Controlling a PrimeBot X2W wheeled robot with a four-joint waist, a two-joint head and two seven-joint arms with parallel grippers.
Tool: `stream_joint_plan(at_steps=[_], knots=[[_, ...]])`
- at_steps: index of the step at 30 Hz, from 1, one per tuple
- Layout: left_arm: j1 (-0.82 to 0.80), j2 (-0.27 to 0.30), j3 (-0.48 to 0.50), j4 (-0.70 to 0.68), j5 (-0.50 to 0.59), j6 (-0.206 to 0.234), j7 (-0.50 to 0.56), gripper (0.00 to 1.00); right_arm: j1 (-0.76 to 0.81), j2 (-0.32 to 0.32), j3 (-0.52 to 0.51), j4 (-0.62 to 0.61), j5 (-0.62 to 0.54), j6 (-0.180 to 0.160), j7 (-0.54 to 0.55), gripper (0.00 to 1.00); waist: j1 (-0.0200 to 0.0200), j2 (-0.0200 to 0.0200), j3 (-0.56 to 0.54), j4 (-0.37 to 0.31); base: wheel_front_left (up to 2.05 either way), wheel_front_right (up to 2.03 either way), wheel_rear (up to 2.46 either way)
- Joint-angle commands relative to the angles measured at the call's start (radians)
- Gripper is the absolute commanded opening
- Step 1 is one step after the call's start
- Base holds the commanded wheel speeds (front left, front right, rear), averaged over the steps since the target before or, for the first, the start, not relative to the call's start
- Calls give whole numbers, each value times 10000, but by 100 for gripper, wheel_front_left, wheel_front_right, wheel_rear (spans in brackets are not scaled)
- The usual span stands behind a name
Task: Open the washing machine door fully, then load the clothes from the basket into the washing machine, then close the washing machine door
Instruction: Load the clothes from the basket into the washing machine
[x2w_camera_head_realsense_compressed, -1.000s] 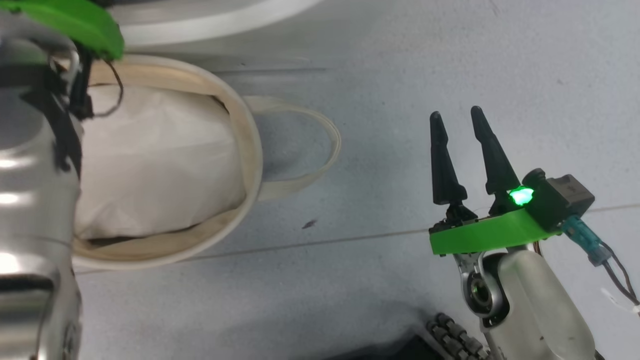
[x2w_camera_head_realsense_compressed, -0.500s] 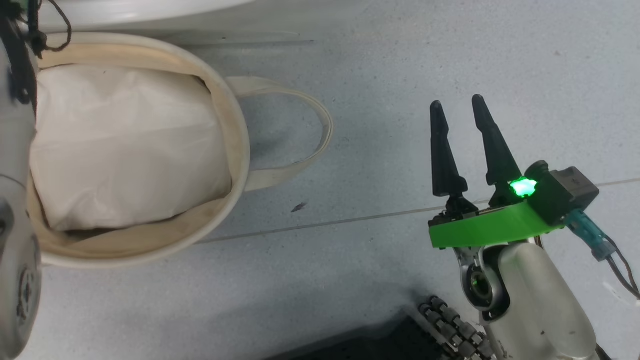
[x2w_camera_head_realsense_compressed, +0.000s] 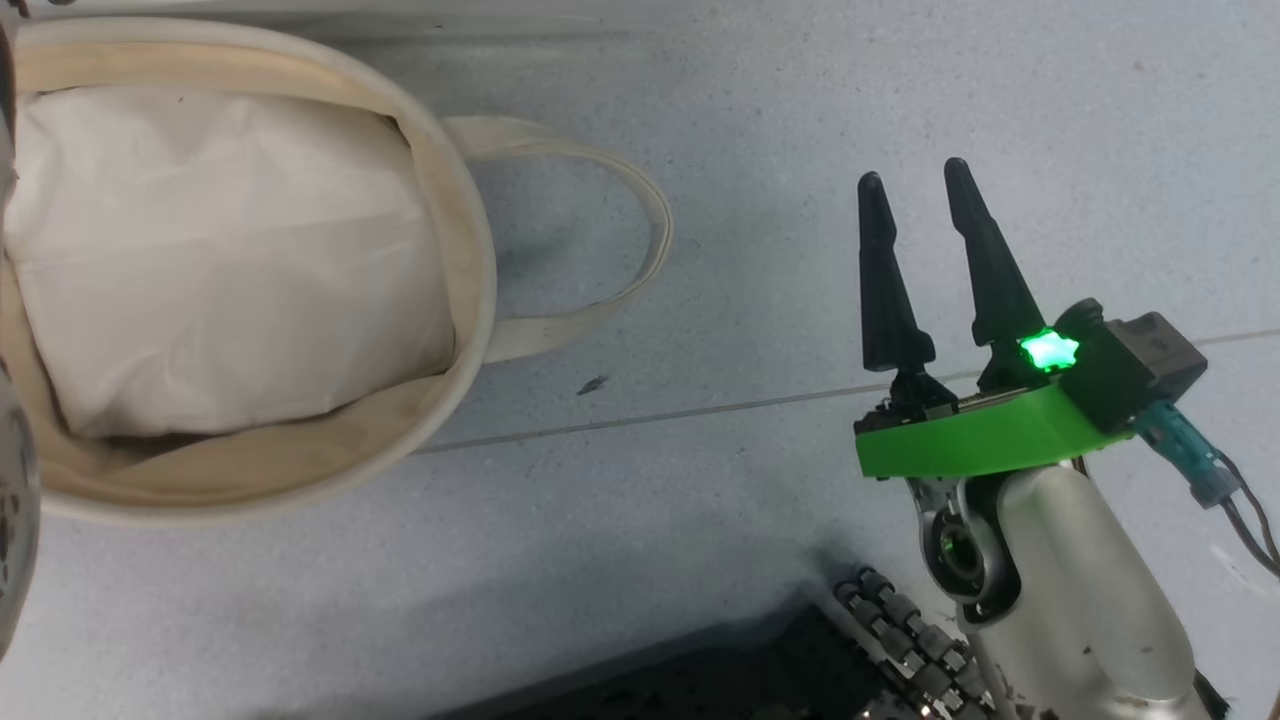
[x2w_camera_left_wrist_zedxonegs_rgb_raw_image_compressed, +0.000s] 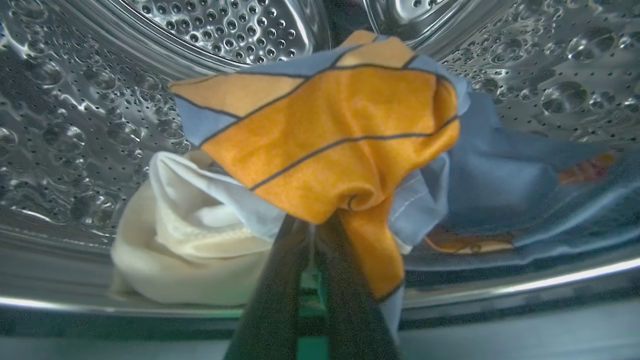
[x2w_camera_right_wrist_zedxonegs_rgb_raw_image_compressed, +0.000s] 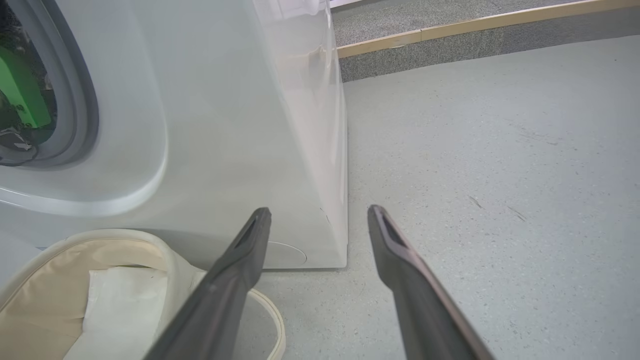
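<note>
Loading step: left gripper (x2w_camera_left_wrist_zedxonegs_rgb_raw_image_compressed: 311, 224) clamped on orange, cream and light-blue patterned cloth (x2w_camera_left_wrist_zedxonegs_rgb_raw_image_compressed: 330, 135) bunched at jaw tips inside steel perforated drum (x2w_camera_left_wrist_zedxonegs_rgb_raw_image_compressed: 75, 125), right gripper (x2w_camera_head_realsense_compressed: 912, 175) jaws apart; next, release it.

We see clothes (x2w_camera_left_wrist_zedxonegs_rgb_raw_image_compressed: 340, 140) orange and light blue with dark lines, a cream basket (x2w_camera_head_realsense_compressed: 470, 250), a white bag (x2w_camera_head_realsense_compressed: 220, 250), a white washing machine (x2w_camera_right_wrist_zedxonegs_rgb_raw_image_compressed: 225, 125).

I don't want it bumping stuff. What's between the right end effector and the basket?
Head view: beside the basket lies its loop handle, a small dark speck, otherwise bare floor up to the right end effector.
</note>
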Motion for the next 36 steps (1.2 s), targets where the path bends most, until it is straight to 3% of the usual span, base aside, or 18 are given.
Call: stream_joint_plan(at_steps=[1, 8, 20, 21, 22, 25, 31, 36], knots=[[-346, 310, 59, -198, -119, 82, -10, 0, 255, -20, 197, -308, -41, 2, -49, 100, 0, 0, 53, -31, 0, 0, 0], [-1273, 630, 492, -851, -696, 322, -1644, 0, 208, -20, 249, -402, -12, 2, -49, 100, 0, 0, 349, -165, 0, 0, 0], [-2017, 664, 595, -647, -1035, 618, -1890, 0, 233, -20, 319, -523, 8, 2, -49, 100, 0, 0, 806, -309, 0, 0, 0], [-2050, 646, 619, -565, -1080, 667, -1889, 8, 241, -20, 309, -533, 18, 2, -49, 100, 0, 0, 834, -297, 0, 0, 0], [-2064, 644, 608, -491, -1086, 729, -1887, 97, 248, -20, 320, -536, 11, 2, -49, 100, 0, 0, 846, -292, 0, 0, 0], [-2089, 596, 641, -386, -1195, 794, -1892, 100, 249, -20, 308, -535, -2, 2, -49, 100, 0, 0, 852, -274, 0, 0, 0], [-1633, 420, 581, -556, -1378, 439, -1906, 100, 206, -20, 187, -494, -112, 2, -49, 100, 0, 0, 552, -1, 0, 0, 0], [-196, 39, 707, -1468, -1739, 138, -1909, 100, 206, -20, 139, -315, -247, 2, -49, 100, 0, 0, -148, 363, 0, 0, 0]])
